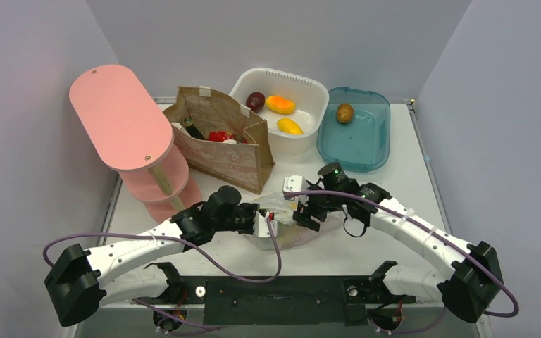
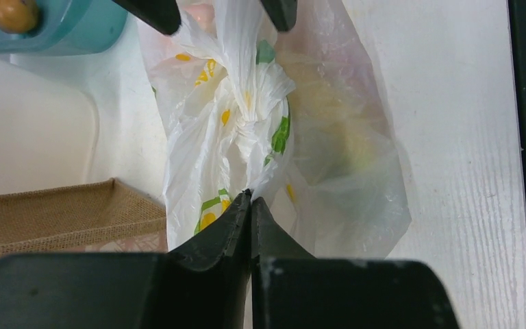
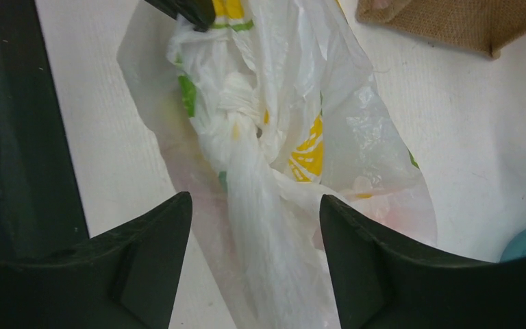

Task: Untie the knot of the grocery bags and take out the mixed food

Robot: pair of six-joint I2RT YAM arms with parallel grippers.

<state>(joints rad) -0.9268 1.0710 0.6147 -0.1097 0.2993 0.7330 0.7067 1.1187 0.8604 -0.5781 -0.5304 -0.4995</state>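
Note:
A knotted white translucent grocery bag [image 1: 287, 224] with yellow and green marks lies on the table between my two grippers. Its knot [image 2: 246, 120] sits in the middle, also in the right wrist view [image 3: 241, 103]. My left gripper [image 2: 251, 197] is shut on a handle strand of the bag [image 2: 226, 164] just below the knot. My right gripper [image 3: 255, 199] is open, its fingers [image 3: 157, 233] on either side of the other handle strand [image 3: 260, 205]. Faint pinkish and yellowish shapes show through the plastic; the food inside cannot be made out.
A brown paper bag [image 1: 225, 137] with items stands behind the plastic bag. A white tub [image 1: 310, 88] holds orange-yellow fruits and a dark one. A teal tray [image 1: 366, 144] holds a brown fruit. A pink stand [image 1: 123, 123] is at left.

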